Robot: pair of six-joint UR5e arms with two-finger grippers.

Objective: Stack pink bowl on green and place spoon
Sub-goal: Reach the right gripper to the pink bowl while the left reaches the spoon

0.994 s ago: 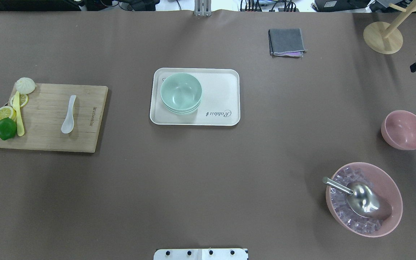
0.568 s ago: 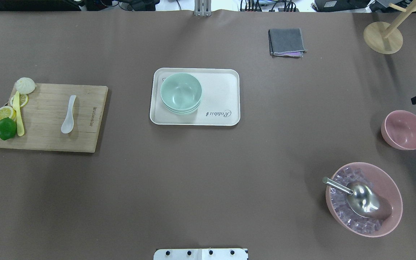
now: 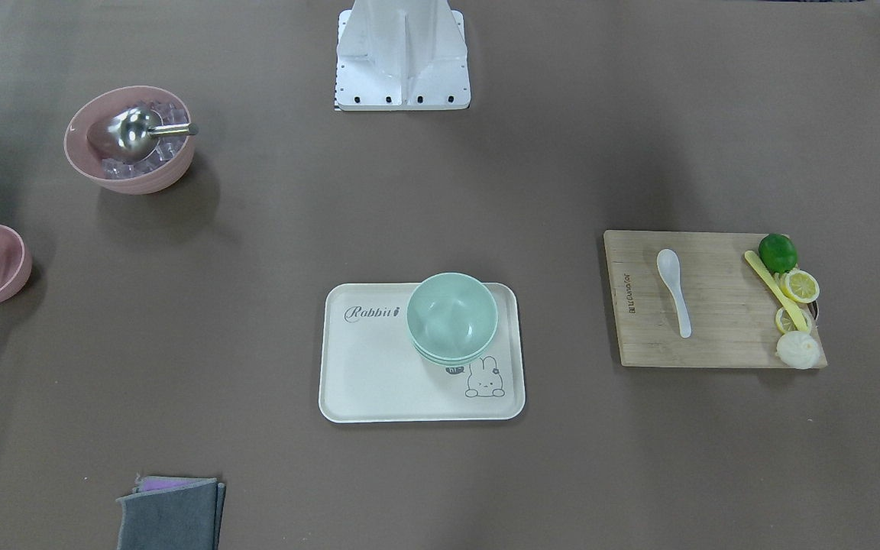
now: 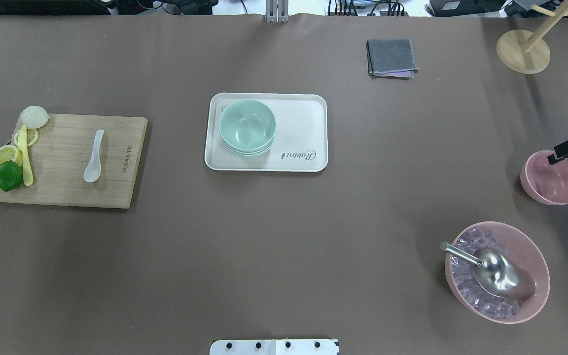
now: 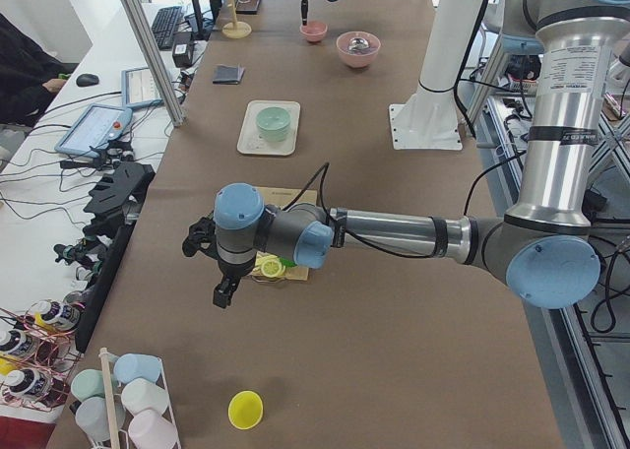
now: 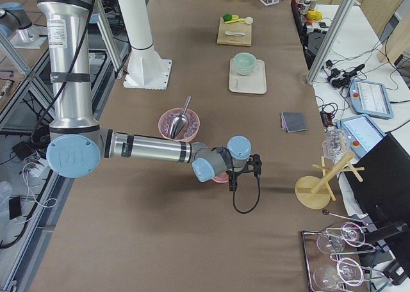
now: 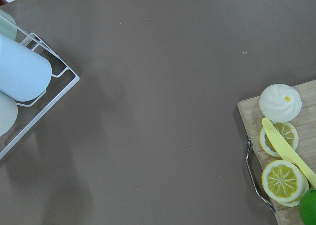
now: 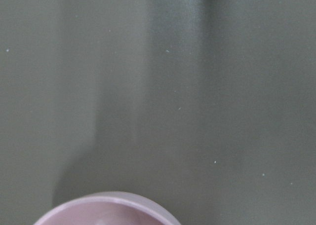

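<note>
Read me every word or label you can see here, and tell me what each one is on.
"Rabbit", in script, printed on the tray.
An engraved brand word along the cutting board's short edge: too small to read for sure.
A small dark tag on the tray, half hidden under the green bowls: unreadable.

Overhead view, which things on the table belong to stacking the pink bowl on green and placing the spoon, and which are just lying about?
Job: pink bowl, green bowls, spoon.
Lying about: tray, board, lime, lemon slices, knife, bun, ice bowl, scoop, cloth, stand.
</note>
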